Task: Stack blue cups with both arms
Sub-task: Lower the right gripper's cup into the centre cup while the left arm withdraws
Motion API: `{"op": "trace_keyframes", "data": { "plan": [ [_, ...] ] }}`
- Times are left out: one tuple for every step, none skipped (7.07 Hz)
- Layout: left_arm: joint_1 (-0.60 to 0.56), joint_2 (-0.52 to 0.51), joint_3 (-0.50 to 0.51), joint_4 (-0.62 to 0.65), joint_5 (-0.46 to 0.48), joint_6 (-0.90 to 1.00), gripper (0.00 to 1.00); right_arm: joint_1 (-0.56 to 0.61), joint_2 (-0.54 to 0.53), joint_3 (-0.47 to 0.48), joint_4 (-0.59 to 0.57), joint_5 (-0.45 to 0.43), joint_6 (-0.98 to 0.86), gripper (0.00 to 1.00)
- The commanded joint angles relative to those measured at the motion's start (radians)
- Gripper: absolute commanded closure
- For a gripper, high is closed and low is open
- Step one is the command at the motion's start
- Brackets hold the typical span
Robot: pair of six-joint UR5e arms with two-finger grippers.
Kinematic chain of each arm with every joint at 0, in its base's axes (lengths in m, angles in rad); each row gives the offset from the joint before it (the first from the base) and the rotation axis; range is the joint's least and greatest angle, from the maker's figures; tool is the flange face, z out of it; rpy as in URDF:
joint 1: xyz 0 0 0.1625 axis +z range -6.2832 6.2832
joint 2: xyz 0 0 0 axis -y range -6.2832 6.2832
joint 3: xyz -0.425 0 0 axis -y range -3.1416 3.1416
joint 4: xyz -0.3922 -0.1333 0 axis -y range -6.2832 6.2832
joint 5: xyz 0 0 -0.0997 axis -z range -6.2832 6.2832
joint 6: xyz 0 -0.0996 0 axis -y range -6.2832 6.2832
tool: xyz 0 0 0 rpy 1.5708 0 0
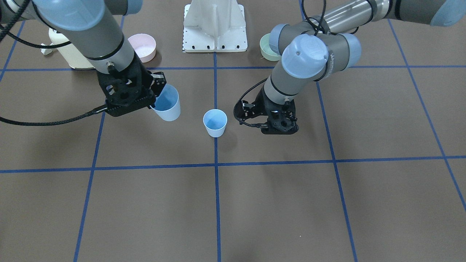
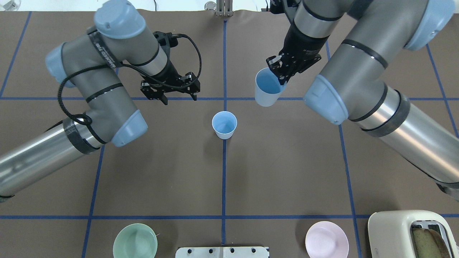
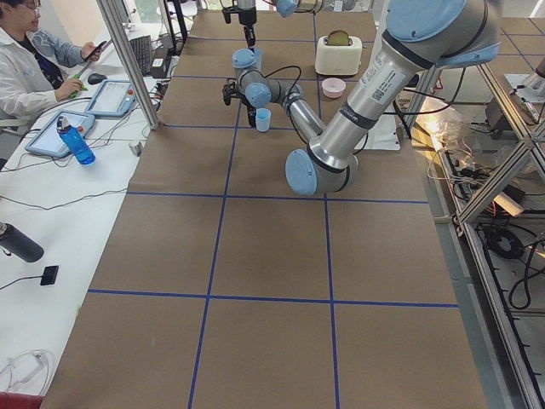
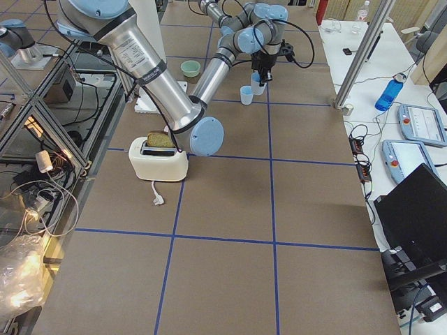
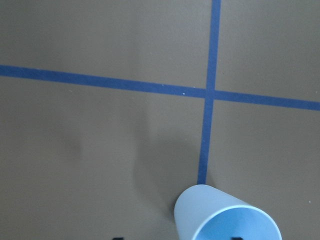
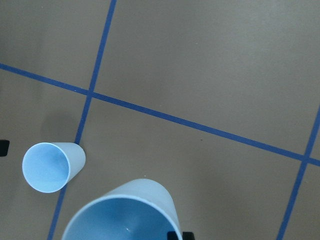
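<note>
Right arm (image 2: 362,68) raised; right gripper (image 2: 280,76) clenched, left gripper (image 2: 179,97) spread and empty. Lifted cup (image 2: 265,94) hangs by its rim from the right gripper, clear of the table for nesting; standing cup (image 2: 224,124) sits mid-table, near the left gripper

Brown tabletop (image 1: 276,211) with blue tape grid (image 1: 217,203)

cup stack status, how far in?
Done: the right gripper has one cup pinched by the rim, lifted and tilted. In hand: it hangs beside, not over, the other cup, upright on the centre line; the left gripper is open and empty nearby. Left: align, lower in, release.
</note>
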Motion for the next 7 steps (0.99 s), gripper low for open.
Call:
{"op": "trace_keyframes", "data": {
  "plan": [
    [-0.077,0.063,-0.012,0.001,-0.039,0.132,0.05,-0.081,0.056,-0.132,0.177,-0.038,0.116,1.0],
    [-0.108,0.083,-0.014,0.001,-0.054,0.168,0.05,-0.115,0.06,-0.134,0.177,-0.081,0.128,1.0],
    [-0.126,0.097,-0.012,0.001,-0.065,0.207,0.05,-0.141,0.064,-0.138,0.179,-0.102,0.15,1.0],
    [-0.135,0.108,-0.011,0.001,-0.065,0.238,0.05,-0.153,0.066,-0.149,0.179,-0.118,0.15,1.0],
    [-0.138,0.108,-0.008,0.001,-0.065,0.241,0.05,-0.167,0.08,-0.167,0.18,-0.132,0.15,1.0],
    [-0.138,0.111,-0.006,0.001,-0.065,0.241,0.05,-0.175,0.086,-0.175,0.18,-0.135,0.15,1.0],
    [-0.138,0.111,-0.006,0.001,-0.065,0.241,0.05,-0.183,0.084,-0.175,0.182,-0.136,0.15,1.0]
  ]
}}
